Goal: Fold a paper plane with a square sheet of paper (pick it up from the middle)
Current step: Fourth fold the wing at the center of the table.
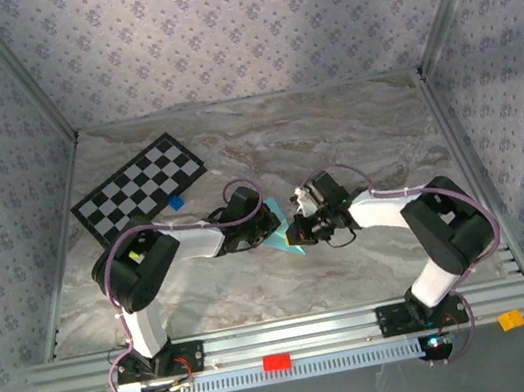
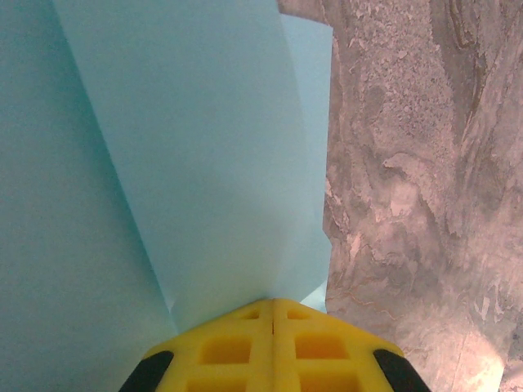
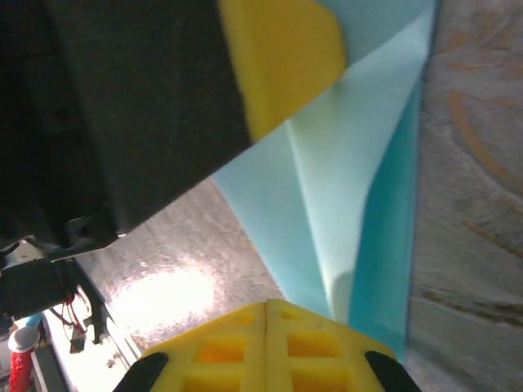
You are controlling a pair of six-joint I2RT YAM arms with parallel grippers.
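Left wrist, frame bottom — left gripper (image 2: 272, 314) pinching thin sky-blue folded paper sheet (image 2: 188, 147); right gripper (image 3: 267, 318) shut, not holding it.

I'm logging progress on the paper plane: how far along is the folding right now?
Done: the blue paper already carries creases, with layers overlapping. In hand: the left gripper is shut on it and the right gripper is shut but not holding it, the two close together over the marble table. Left: no slim pointed dart shape is visible yet, so more folds probably remain.
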